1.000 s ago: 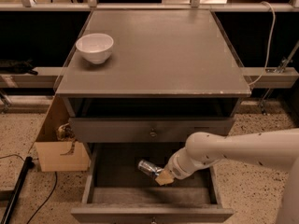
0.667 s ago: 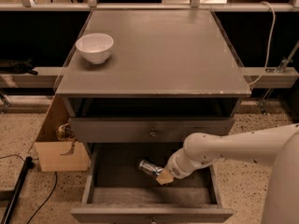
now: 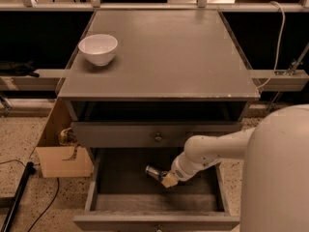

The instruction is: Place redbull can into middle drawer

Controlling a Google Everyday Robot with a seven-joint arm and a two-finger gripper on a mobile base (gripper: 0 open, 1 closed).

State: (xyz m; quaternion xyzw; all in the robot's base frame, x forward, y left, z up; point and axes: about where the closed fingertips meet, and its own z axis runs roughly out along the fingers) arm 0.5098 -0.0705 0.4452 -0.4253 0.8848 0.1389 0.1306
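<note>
— Where is the can to be found?
— The can (image 3: pixel 153 171) is seen inside the open middle drawer (image 3: pixel 145 203), low over the grey floor, near the middle.
— And the gripper?
— The gripper (image 3: pixel 168 180) is placed inside that drawer too, right at the can's right end. The can is pinched.
— Anything else?
— A white bowl (image 3: pixel 98 48) is set on the cabinet top (image 3: pixel 169 57), near its left edge.

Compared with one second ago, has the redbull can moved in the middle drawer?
Yes. The redbull can is now lower in the middle drawer, just below the upper drawer's knob, the gripper at its right end.
</note>
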